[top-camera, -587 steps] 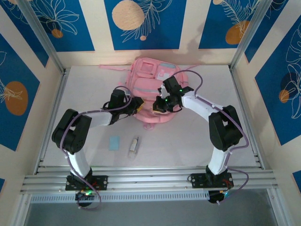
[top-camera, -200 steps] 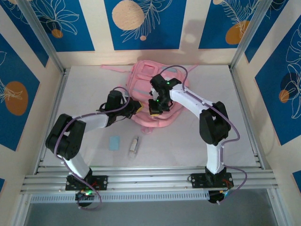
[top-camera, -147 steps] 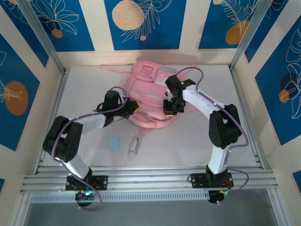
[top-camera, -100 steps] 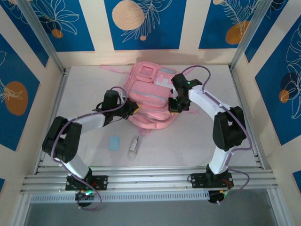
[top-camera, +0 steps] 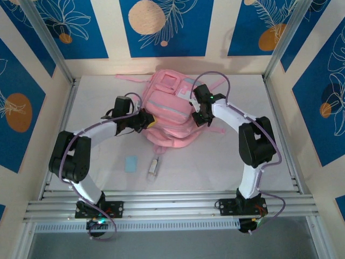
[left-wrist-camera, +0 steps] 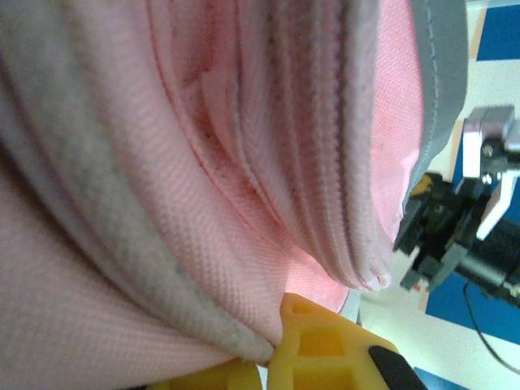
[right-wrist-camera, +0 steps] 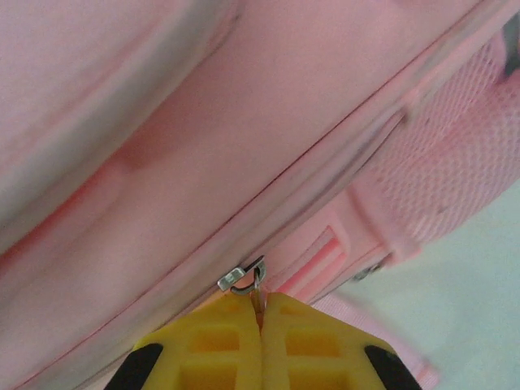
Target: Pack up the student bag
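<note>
Jaws of the right gripper (right-wrist-camera: 260,309) were pressed together on the small metal zip pull (right-wrist-camera: 245,279) of the pink backpack (top-camera: 167,105), which lay at the far middle of the tabletop (top-camera: 232,162) between the two arms. The left gripper (top-camera: 144,120) was at the backpack's left edge, its jaws apparently clamped on a fold of fabric and grey trim. A pale blue card (top-camera: 131,163) and a slim white item (top-camera: 154,166) lay nearer the arms' bases, apart from the backpack and not yet packed. The likeliest trouble: the thin pull could slide out from between the pads if drawn off the line of the zip. The soft fabric could also slip from the left hold, so that the whole backpack dragged instead of the zip running.
</note>
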Available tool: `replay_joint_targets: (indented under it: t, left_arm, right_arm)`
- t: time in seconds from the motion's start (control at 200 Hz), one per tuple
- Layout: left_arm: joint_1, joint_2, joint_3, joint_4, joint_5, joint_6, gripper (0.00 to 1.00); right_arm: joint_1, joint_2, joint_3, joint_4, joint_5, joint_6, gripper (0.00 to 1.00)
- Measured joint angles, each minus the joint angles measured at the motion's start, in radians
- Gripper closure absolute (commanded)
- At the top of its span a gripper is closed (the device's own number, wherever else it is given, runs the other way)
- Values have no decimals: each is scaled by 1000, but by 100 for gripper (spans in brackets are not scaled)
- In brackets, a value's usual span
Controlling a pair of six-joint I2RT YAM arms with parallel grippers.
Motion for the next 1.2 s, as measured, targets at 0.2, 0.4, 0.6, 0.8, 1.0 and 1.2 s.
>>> replay_joint_targets:
  t: [0.2, 0.4, 0.6, 0.8, 1.0, 1.2]
  left_arm:
    - [1, 0, 31, -80, 11, 80, 100]
    - [5, 3, 61, -125, 15, 132, 100]
    - [9, 4, 74, -146, 14, 151, 100]
    - [20, 5, 76, -178, 14, 155, 100]
    - [25, 11, 76, -184, 18, 153, 100]
    - [25, 11, 76, -183, 13, 147, 100]
  right_arm:
    - [-48, 89, 117, 14, -33, -134, 100]
    - [-103, 197, 294, 7, -92, -155, 100]
    - [-103, 246, 360, -23, -125, -130, 98]
    - [-101, 194, 288, 1, -127, -73, 67]
    - [-43, 56, 231, -13, -82, 41, 54]
    - [72, -17, 231, -8, -129, 198, 33]
